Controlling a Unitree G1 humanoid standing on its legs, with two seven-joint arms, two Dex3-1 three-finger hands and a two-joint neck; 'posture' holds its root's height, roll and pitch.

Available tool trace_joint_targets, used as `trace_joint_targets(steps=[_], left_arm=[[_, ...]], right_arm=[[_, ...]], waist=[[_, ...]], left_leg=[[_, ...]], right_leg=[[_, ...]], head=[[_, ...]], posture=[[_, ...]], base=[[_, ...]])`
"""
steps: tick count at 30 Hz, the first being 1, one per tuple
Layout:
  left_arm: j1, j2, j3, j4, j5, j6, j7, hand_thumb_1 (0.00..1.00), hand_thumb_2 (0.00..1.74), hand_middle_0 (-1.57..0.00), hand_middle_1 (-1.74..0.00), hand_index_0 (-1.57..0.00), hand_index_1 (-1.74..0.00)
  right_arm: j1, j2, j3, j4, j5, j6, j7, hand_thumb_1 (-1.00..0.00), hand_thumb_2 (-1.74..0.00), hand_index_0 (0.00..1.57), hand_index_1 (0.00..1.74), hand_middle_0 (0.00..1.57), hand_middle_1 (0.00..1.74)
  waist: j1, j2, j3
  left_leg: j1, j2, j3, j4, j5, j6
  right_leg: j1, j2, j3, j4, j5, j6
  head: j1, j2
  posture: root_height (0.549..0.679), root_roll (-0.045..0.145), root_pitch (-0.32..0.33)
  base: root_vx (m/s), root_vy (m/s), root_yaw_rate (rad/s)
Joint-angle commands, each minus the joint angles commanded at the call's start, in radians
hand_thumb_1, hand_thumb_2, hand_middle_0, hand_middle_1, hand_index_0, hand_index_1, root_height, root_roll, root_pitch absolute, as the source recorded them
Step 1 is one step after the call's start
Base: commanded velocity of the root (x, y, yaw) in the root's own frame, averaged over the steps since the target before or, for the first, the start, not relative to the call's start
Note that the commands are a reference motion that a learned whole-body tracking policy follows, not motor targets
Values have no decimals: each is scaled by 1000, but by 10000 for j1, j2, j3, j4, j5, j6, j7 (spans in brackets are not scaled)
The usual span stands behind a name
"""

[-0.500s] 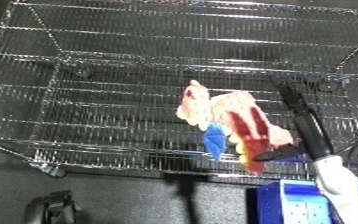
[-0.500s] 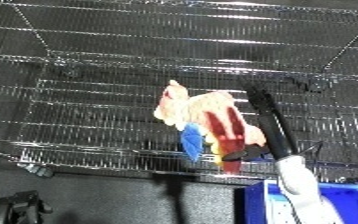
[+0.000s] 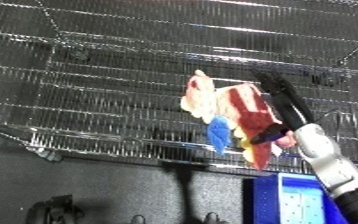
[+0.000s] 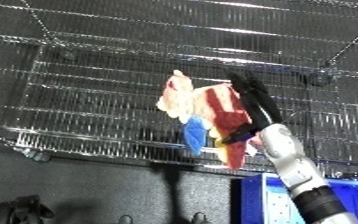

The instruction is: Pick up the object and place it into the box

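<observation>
The wire shelf spans the upper and middle frame, its front edge running from left centre to lower right. The object sits right of frame centre, in front of the shelf surface. The right hand lies against the object's right side, with its forearm extending to the lower right corner. The bin occupies the lower right, below the shelf edge and beneath the object.

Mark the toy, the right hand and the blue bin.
toy point(image 3: 233, 112): left eye view, red striped middle.
right hand point(image 3: 282, 102): left eye view, black fingers beside the toy.
blue bin point(image 4: 264, 200): right eye view, left rim.
</observation>
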Motion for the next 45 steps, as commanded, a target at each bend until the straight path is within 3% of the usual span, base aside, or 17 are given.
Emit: trace_joint_targets(steps=[15,22,33,42,45], left_arm=[[-105,58,-310,-260,-128,-207,-13,1000,1740,-1570,-1740,-1570,-1740],[-249,46,-303,-280,-104,-269,-1,1000,1740,-1570,-1740,-1570,-1740],[-293,-79,-72,-116,-34,-285,97,1000,1740,-1570,-1740,-1570,-1740],[-323,26,-34,51,-340,-277,-79,1000,1740,-1570,-1740,-1570,-1740],[-347,42,-51,85,-376,-246,-127,1000,1740,-1570,-1740,-1570,-1740]], right_arm=[[-1333,526,1096,3167,-416,209,361,0,0,0,0,0,0],[-1616,1010,1335,4339,-570,120,459,0,0,0,0,0,0],[-1566,1489,1291,4275,-421,88,359,-550,-957,864,957,864,957],[-1478,1080,1224,3782,-454,149,380,-1000,-1740,1570,1740,1570,1740],[-1403,971,1170,3506,-462,137,383,-1000,-1740,1570,1740,1570,1740]], waist=[[261,335,364],[284,396,427],[97,248,417],[71,165,302],[49,155,288]], left_leg=[[-620,-145,-124,310,-34,22],[-669,-146,-109,344,-77,20],[-461,-20,20,152,-86,8],[-300,18,28,15,-16,-42],[-292,21,10,31,-4,-43]], right_leg=[[-647,-62,57,229,95,19],[-689,-82,67,240,76,29],[-503,-16,53,67,11,12],[-300,-31,16,9,-69,4],[-293,-39,16,50,-76,-5]], head=[[910,598],[872,633],[562,685],[703,703],[718,693]], posture=[[638,38,-122],[637,37,-117],[639,36,-117],[640,37,-128],[639,37,-132]], base=[[-5,7,8],[3,6,-11],[2,1,-31],[-8,-9,8],[-21,-9,4]])
